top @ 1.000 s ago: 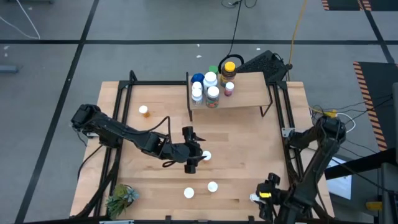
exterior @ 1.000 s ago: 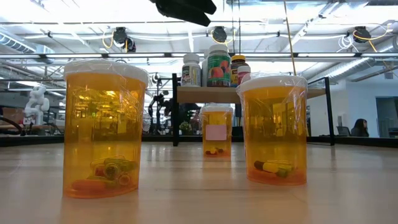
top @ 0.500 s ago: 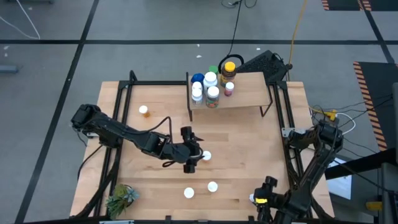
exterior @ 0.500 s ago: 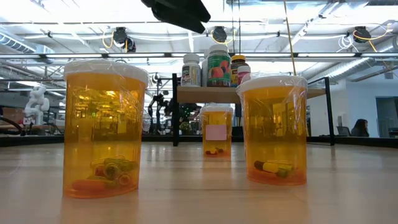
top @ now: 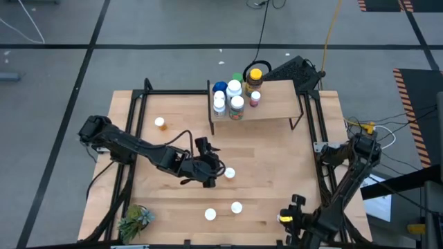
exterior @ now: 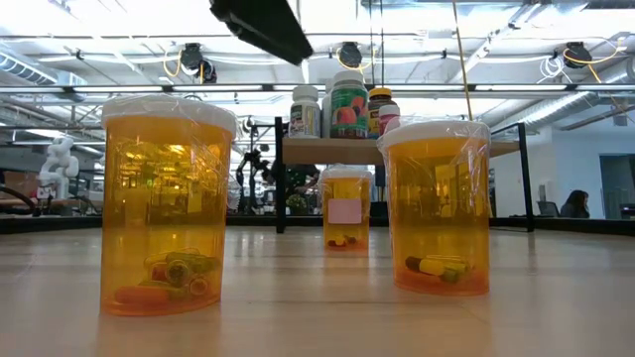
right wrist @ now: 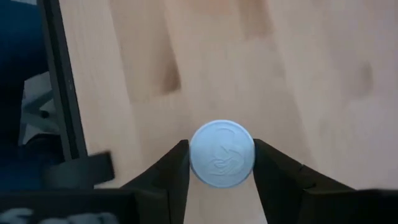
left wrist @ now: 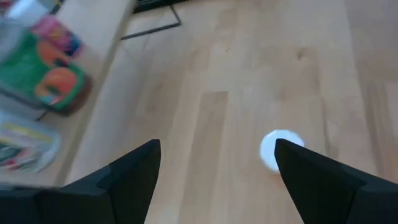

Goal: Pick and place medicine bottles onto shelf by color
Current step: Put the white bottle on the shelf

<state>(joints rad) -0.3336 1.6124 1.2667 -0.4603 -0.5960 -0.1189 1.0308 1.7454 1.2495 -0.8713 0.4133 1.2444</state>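
1. The shelf (top: pixel 273 104) is seen at the far side of the table (top: pixel 277 173); bottles with white, blue, green and yellow tops are clustered at its left end, just beside one another.
2. The left gripper (top: pixel 208 171) is held over the middle of the table with its fingers spread wide and empty. It is judged to have shifted slightly leftward since half a second ago, away from the white-capped bottle (top: pixel 229 173) now just beside it.
3. The right gripper (top: pixel 294 214) is parked at the near right corner, its fingers clenched on a white-capped bottle (right wrist: pixel 222 152); it has come down slightly since a second ago.
4. Four orange bottles are left on the table: one beside the left gripper, two near the front (top: pixel 210 215) (top: pixel 237 207) and one at the far left (top: pixel 160 122).
5. The bottles are judged light, rigid and smooth plastic, easily tipped; a hold across the body just under the cap is advised.
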